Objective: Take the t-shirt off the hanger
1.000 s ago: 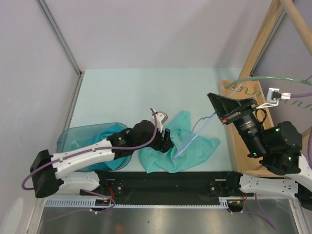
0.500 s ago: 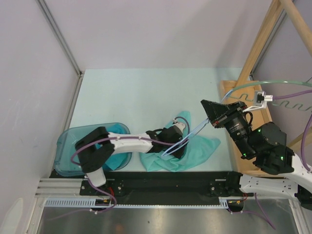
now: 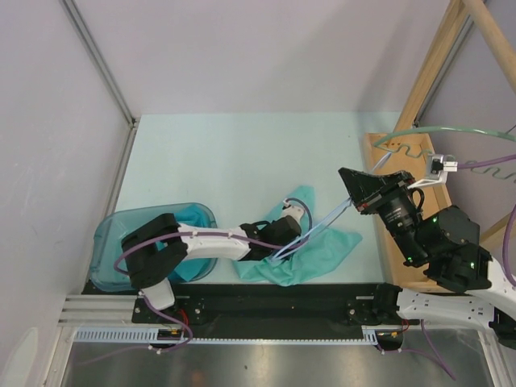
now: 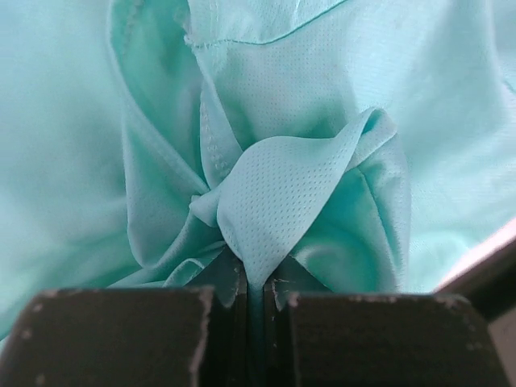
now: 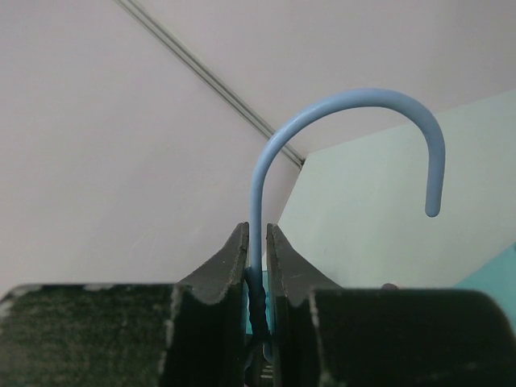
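The teal t-shirt (image 3: 322,246) lies crumpled near the table's front edge, with the light blue wire hanger (image 3: 322,219) running through it up to the right. My left gripper (image 3: 284,239) lies low at the shirt's left side and is shut on a fold of its mesh fabric (image 4: 274,185), which rises from between the jaws of the left gripper (image 4: 258,282). My right gripper (image 3: 348,197) hovers right of the shirt. In the right wrist view the right gripper (image 5: 256,242) is shut on the neck of the hanger (image 5: 355,101), whose hook curves above the jaws.
A translucent blue bin (image 3: 113,230) holding more teal cloth stands at the front left, under my left arm. A wooden frame (image 3: 419,89) on a board (image 3: 379,153) stands along the right edge, with a green hanger hanging on it and a purple cable near it. Grey walls enclose the table.
My left gripper reached down into the shirt, then shut on a fold. The right gripper moved down a little with the hanger.
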Action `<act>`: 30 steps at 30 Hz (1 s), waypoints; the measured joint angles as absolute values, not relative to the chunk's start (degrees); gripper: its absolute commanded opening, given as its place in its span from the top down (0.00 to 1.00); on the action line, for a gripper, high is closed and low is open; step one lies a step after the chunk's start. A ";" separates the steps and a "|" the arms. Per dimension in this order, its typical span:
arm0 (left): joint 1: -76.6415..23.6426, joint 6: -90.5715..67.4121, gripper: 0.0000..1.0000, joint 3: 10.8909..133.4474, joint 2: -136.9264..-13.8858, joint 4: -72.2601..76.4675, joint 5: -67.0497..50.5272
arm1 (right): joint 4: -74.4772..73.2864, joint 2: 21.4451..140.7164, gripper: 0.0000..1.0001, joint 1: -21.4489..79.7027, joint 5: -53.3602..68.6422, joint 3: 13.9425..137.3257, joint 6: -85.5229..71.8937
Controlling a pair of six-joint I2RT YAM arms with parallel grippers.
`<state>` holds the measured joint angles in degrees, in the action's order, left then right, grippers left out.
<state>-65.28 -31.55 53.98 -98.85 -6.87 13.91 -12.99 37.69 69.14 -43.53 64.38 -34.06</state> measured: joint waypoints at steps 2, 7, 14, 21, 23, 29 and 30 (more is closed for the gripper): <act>-65.14 -31.42 1.00 52.93 -96.03 -8.88 14.11 | -12.99 37.52 1.00 69.14 -43.64 64.10 -34.04; -63.51 -29.58 1.00 51.96 -80.66 -14.55 15.79 | -13.06 37.32 1.00 69.14 -43.72 63.72 -33.98; -57.30 -24.99 1.00 52.77 -54.57 -19.00 19.88 | -13.04 36.71 1.00 69.14 -43.97 63.72 -33.78; -55.90 -18.63 1.00 60.53 -42.19 -27.05 28.51 | -12.97 36.93 1.00 69.14 -44.21 63.75 -32.71; -55.83 -16.19 1.00 62.81 -39.83 -28.82 31.59 | -12.95 37.23 1.00 69.14 -44.27 63.77 -32.38; -55.79 -9.61 1.00 69.23 -33.15 -32.29 42.41 | -12.71 38.85 1.00 69.14 -44.40 63.81 -31.44; -55.79 -8.82 1.00 69.65 -32.18 -32.38 43.92 | -12.71 39.16 1.00 69.12 -44.40 63.90 -31.27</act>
<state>-55.79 -8.82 69.65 -32.18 -32.38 43.92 -12.71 39.16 69.12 -44.40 63.90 -31.27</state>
